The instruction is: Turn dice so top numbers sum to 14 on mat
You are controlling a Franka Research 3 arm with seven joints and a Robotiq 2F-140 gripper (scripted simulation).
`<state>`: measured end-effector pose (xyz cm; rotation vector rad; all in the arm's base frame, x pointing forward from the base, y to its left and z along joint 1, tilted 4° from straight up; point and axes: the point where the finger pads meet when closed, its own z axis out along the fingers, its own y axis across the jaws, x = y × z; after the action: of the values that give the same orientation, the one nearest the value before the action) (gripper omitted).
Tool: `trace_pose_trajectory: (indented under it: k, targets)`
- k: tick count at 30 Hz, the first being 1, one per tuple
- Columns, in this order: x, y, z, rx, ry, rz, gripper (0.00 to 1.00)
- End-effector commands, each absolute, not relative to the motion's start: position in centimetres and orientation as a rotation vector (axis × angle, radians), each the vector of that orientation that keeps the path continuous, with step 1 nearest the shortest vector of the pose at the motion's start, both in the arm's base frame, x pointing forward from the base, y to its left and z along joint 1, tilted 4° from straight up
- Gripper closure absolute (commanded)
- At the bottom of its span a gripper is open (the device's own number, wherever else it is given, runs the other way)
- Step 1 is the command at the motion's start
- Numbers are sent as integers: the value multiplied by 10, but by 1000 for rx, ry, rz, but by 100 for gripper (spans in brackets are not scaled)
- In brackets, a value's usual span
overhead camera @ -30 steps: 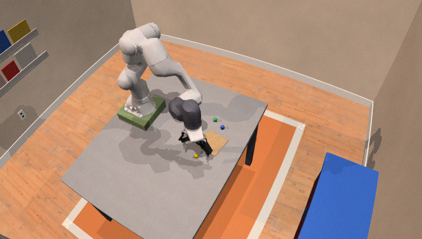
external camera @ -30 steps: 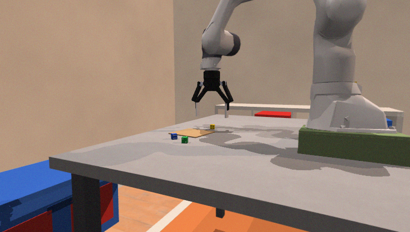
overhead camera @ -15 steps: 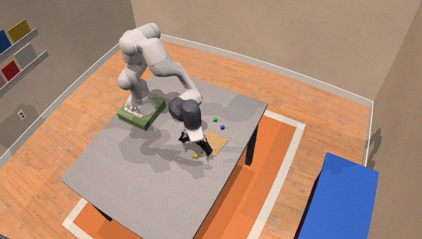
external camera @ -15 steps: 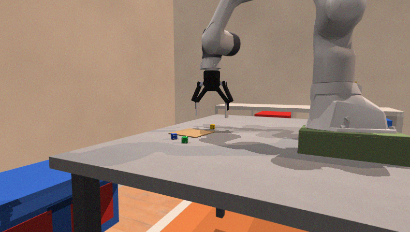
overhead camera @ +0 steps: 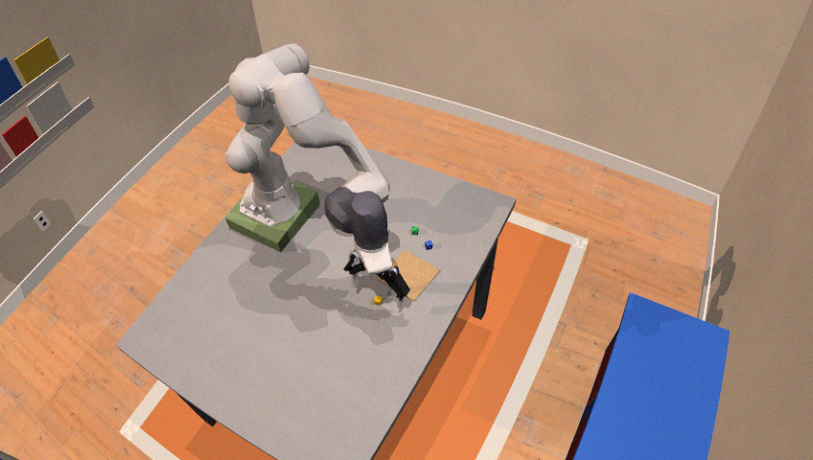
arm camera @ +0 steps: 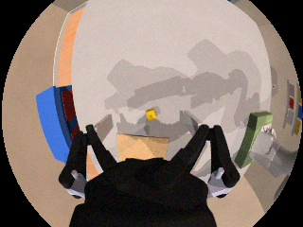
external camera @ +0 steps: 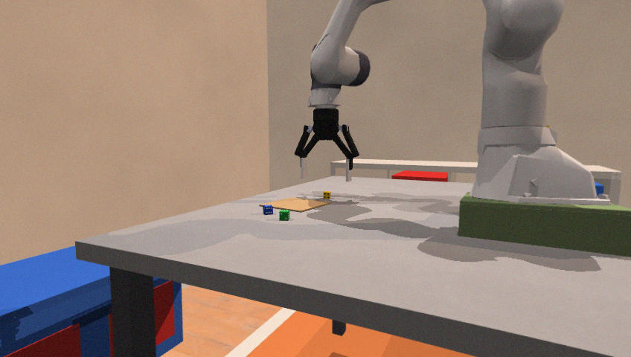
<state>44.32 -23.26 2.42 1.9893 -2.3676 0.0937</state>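
Taking twelve o'clock as the top edge of the top view, I go left to right. My pale arm (overhead camera: 299, 100) (external camera: 332, 57) (arm camera: 266, 148) stands on a green block (overhead camera: 278, 239) (external camera: 522, 227) (arm camera: 259, 119), at ten o'clock from the mat. My jaws are spread wide and released, with nothing between the fingers, raised above the worktop (overhead camera: 239, 353) (external camera: 354, 260) (arm camera: 142, 38). Below them, the yellow die (overhead camera: 378, 300) (external camera: 327, 195) (arm camera: 151, 114) sits on the worktop at eight o'clock from the mat, off it. The tan mat (overhead camera: 421, 273) (external camera: 294, 204) (arm camera: 142, 146) lies flat, partly hidden by me in the top view. At twelve o'clock from it, apart, is the green die (overhead camera: 414, 230) (external camera: 284, 215); at one o'clock, nearer its edge, the blue die (overhead camera: 428, 244) (external camera: 268, 209). Both rest on the worktop, so all three dice are off the mat. Their top pips are too small for me to read surely. Farther right, at four o'clock, stands a blue cabinet (overhead camera: 656, 381) (external camera: 48, 269) (arm camera: 47, 123).

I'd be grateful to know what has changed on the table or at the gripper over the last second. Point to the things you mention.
Nothing visibly changed: the open gripper (overhead camera: 376, 283) (external camera: 326, 169) (arm camera: 147, 118), yellow die (overhead camera: 378, 300) (external camera: 327, 195) (arm camera: 151, 114), blue die (overhead camera: 428, 244) (external camera: 268, 209), green die (overhead camera: 414, 230) (external camera: 284, 215) and tan mat (overhead camera: 421, 274) (external camera: 294, 204) (arm camera: 142, 148) all appear where they were.
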Motion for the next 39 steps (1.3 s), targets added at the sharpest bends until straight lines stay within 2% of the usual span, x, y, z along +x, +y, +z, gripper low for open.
trace_pose_trajectory:
  k: [1, 17, 39]
  targets:
    - [445, -233, 24, 1993, -2367, 97, 0]
    - [454, -206, 22, 1993, -2367, 97, 0]
    - [506, -52, 11, 1993, -2367, 97, 0]
